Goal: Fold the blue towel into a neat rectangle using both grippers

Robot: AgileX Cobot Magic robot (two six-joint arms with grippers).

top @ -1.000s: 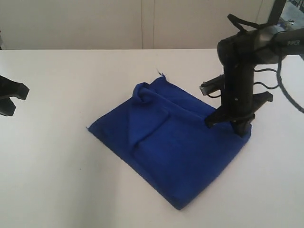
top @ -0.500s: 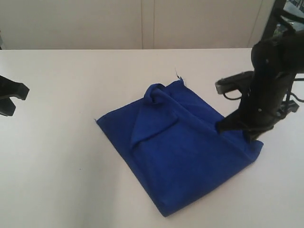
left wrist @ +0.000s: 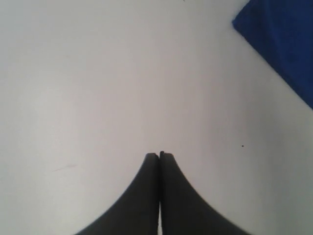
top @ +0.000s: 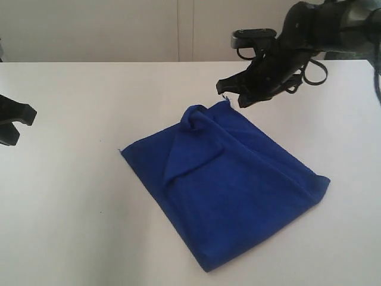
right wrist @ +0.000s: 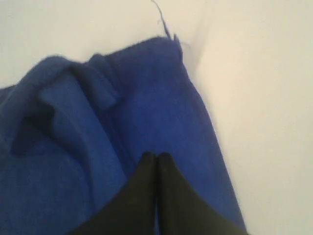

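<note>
White desk (top: 71, 208), pale wall (top: 89, 30) behind. Blue towel (top: 238, 190) in the middle, roughly folded, bunched at its far corner. Right gripper (right wrist: 156, 156) clenched on nothing, over that far corner. Left gripper (left wrist: 160, 154) clenched too, far left, well apart from the towel.

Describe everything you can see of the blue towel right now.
The blue towel is a deep royal-blue soft cloth, roughly folded, lying flat on the white table. A diagonal flap crosses its top layer and a bunched wrinkle sits near the far corner, where a loose thread sticks out. The shut right end effector hangs by that corner, apparently not gripping it.
</note>
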